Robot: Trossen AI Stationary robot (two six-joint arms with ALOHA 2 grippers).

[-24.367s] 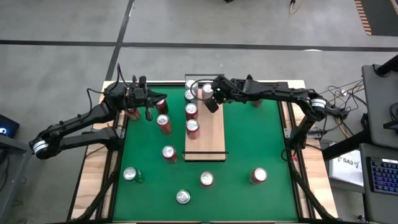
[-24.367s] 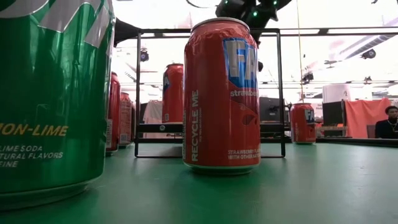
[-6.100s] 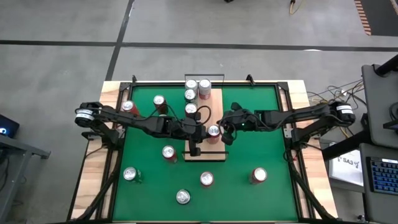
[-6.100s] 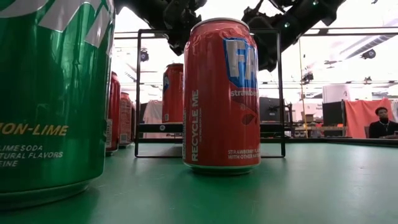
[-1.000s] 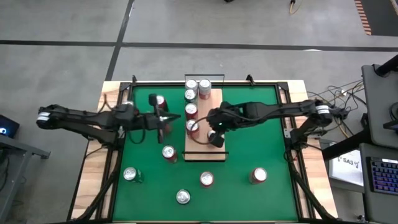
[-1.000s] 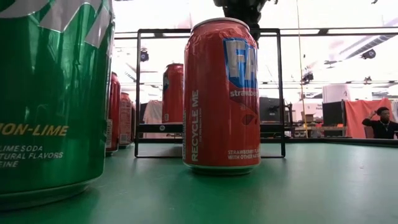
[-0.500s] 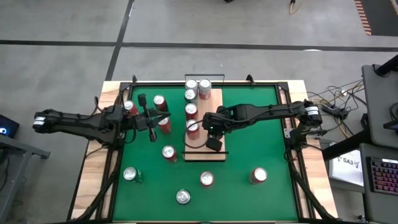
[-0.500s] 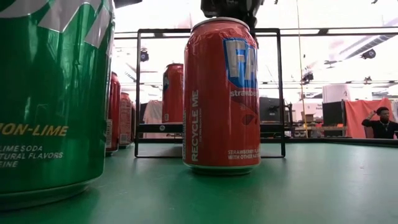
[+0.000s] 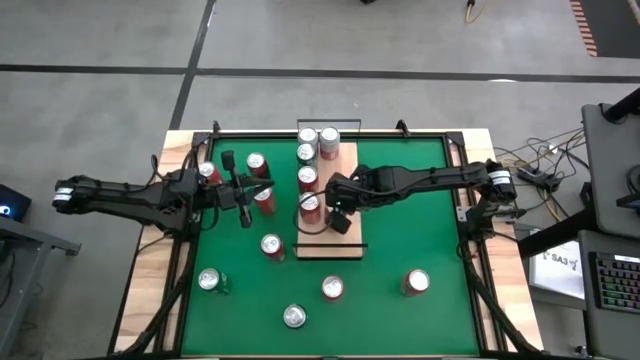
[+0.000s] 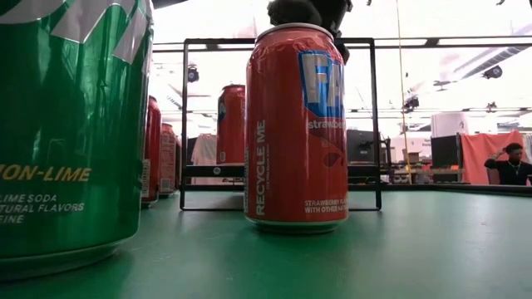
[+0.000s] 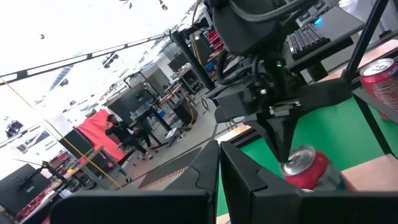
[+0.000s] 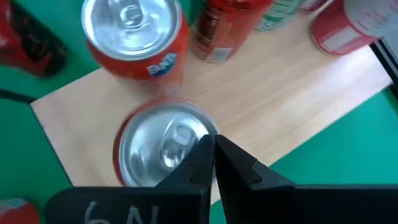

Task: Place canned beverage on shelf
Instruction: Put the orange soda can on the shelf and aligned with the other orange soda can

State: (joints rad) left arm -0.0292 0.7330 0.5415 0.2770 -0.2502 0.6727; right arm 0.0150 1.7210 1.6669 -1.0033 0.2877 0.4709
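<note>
Moved: the right gripper (image 9: 340, 222) has been brought a little closer to the red can (image 9: 310, 204) on the shelf (image 9: 340, 240) than half a second ago; the left gripper (image 9: 243, 208) has stayed where it was.
Surface: a green mat (image 9: 420, 220) is laid on a pale wooden table (image 9: 150, 290), and loose cans are stood about on the mat.
Room: a grey floor is seen around the table; a person (image 10: 509, 162) is seen far off in the low view.
Shelf: a long pale wood board with thin black rails at its short ends, set in the middle of the mat. Four cans are stood on its far half.
Right gripper: fingers are shut, nothing is held. It is kept just above the nearest can's silver top (image 12: 163, 151).
Left gripper: fingers are shut and empty, held over the mat beside another red can (image 9: 263, 198).
Only in the low view: a big green can (image 10: 71, 124) and a red can (image 10: 295, 124) are seen close up.
Only in the high view: the whole table is seen.
</note>
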